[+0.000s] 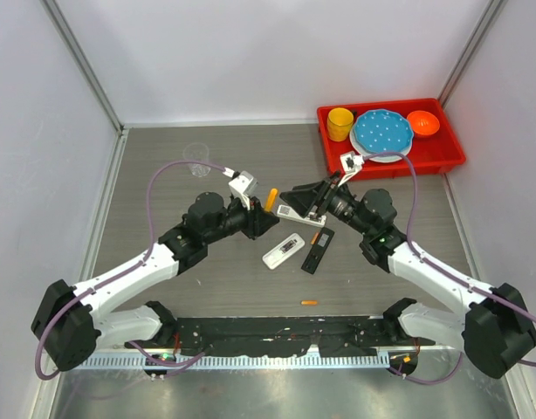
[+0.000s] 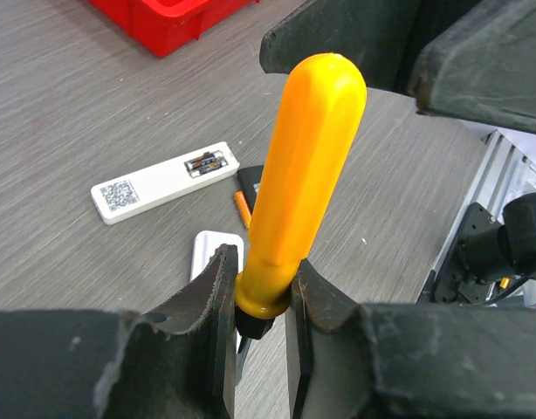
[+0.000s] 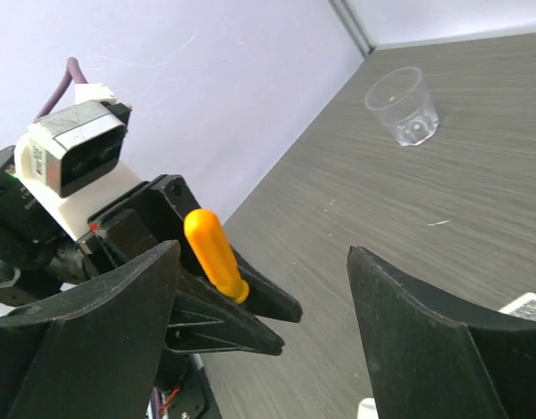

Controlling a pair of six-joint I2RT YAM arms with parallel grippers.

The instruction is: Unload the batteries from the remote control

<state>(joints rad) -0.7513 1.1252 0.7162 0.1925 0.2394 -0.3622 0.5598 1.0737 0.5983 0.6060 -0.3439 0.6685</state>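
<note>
My left gripper [image 1: 266,216] [image 2: 264,262] is shut on the base of the orange-handled tool [image 2: 303,175], whose handle points up [image 1: 271,199]. A white remote [image 1: 284,250] [image 2: 163,182] lies on the table with its compartment open and batteries [image 2: 207,162] inside. A black remote [image 1: 318,249] lies beside it with a small orange battery [image 1: 315,236] [image 2: 242,209]. Another orange battery [image 1: 309,302] lies loose nearer the front. My right gripper [image 1: 307,199] [image 3: 264,253] is open and empty, facing the left gripper, above a white piece [image 1: 290,212] [image 2: 216,253].
A red tray [image 1: 390,161] at the back right holds a yellow cup [image 1: 340,122], a blue plate [image 1: 382,131] and an orange bowl [image 1: 422,123]. A clear plastic cup [image 1: 196,160] [image 3: 406,106] stands at the back left. Walls close in on three sides.
</note>
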